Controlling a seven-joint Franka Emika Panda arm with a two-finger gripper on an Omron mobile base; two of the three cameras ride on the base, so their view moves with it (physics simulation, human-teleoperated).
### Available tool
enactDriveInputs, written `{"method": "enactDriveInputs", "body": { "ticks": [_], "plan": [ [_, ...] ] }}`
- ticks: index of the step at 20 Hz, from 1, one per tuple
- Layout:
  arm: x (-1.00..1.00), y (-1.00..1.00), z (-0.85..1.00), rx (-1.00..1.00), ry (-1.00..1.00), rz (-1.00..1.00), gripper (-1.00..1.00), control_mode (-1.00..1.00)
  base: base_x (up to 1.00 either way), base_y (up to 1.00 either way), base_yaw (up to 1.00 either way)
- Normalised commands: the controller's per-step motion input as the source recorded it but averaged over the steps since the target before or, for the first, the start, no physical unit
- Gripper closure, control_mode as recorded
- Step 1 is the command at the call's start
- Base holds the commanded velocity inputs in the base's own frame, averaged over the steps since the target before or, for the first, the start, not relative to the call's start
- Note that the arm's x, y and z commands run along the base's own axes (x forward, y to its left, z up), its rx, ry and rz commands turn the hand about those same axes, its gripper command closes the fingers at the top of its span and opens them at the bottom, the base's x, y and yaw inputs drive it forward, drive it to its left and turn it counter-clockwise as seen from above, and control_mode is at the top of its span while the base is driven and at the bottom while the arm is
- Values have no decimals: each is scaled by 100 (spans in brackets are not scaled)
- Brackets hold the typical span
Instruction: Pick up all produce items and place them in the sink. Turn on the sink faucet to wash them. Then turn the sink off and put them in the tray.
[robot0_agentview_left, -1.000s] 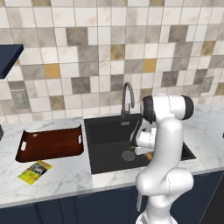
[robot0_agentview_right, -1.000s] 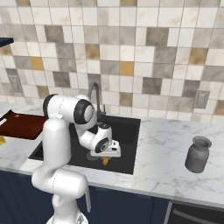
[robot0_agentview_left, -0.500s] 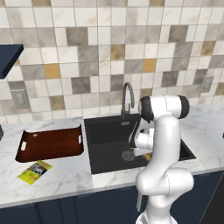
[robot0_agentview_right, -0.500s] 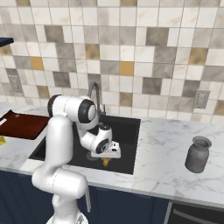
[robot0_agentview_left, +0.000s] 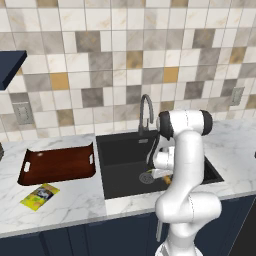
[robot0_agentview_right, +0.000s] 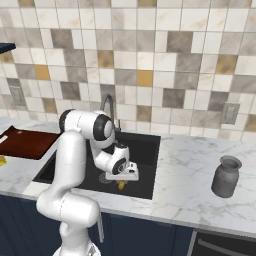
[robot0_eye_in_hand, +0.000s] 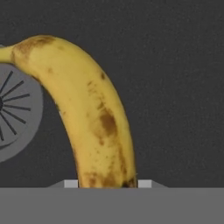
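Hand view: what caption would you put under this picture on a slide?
A spotted yellow banana held between the tool's tips, low over the black sink floor beside the round metal drain.

A kitchen: tiled wall (robot0_agentview_left: 100, 60), marble counter (robot0_agentview_right: 185, 170), sink (robot0_agentview_left: 125, 150).

The arm (robot0_agentview_left: 187, 165) is glossy white with smooth, rounded tubular links and bulbous housings at each bend. Dark charcoal caps mark the joints, clearest at the upper elbow. The tool (robot0_agentview_right: 121, 176) has a white block body with small pale finger tips.
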Motion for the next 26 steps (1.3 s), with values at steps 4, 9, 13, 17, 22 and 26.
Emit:
{"method": "enactDriveInputs", "body": {
  "ticks": [4, 9, 13, 17, 22, 26],
  "plan": [
    [25, 3, -17, 0, 5, 1, 100, -100, 0, 0, 0],
    [19, 5, -17, 0, 3, 2, -100, -100, 0, 0, 0],
    [2, 0, 1, 0, 0, 1, -100, -100, 0, 0, 0],
    [0, 14, 16, 0, 0, 4, -100, -100, 0, 0, 0],
    [0, 5, 39, 0, 0, 4, -100, -100, 0, 0, 0],
    [0, 0, 54, 0, 0, 2, -100, -100, 0, 0, 0]
  ]
}}
